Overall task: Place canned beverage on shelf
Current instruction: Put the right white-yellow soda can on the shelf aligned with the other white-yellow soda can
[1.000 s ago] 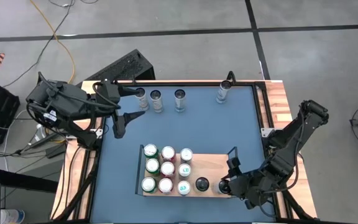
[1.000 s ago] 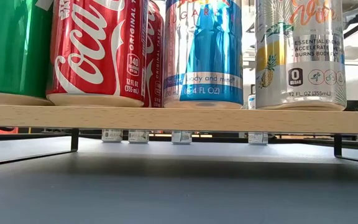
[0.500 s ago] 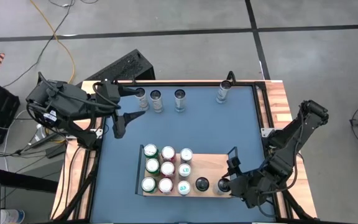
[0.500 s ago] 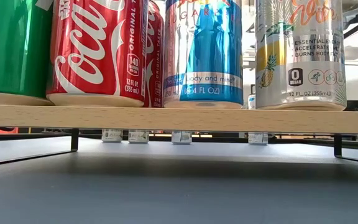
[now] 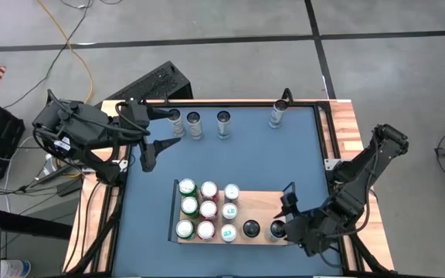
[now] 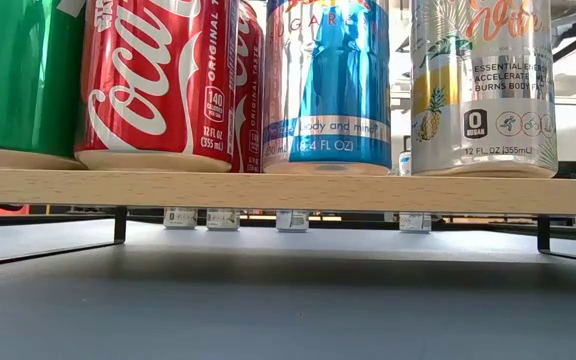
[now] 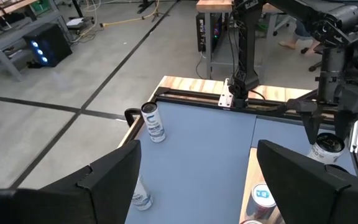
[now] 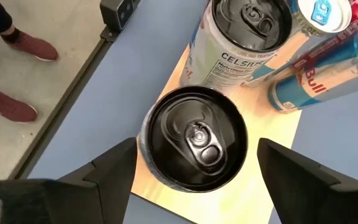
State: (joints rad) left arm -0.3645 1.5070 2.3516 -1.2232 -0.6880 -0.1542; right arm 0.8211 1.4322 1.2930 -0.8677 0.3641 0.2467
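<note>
Black-topped can (image 8: 195, 137) on shelf (image 5: 263, 202), right claw (image 5: 284, 224) spread apart around it, untouched.

Right gripper (image 5: 282, 224) open, left gripper (image 5: 147, 149) open

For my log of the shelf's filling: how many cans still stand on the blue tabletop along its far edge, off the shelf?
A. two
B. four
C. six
B: the high view shows four cans in a row on the blue tabletop, clear of the shelf.
</note>
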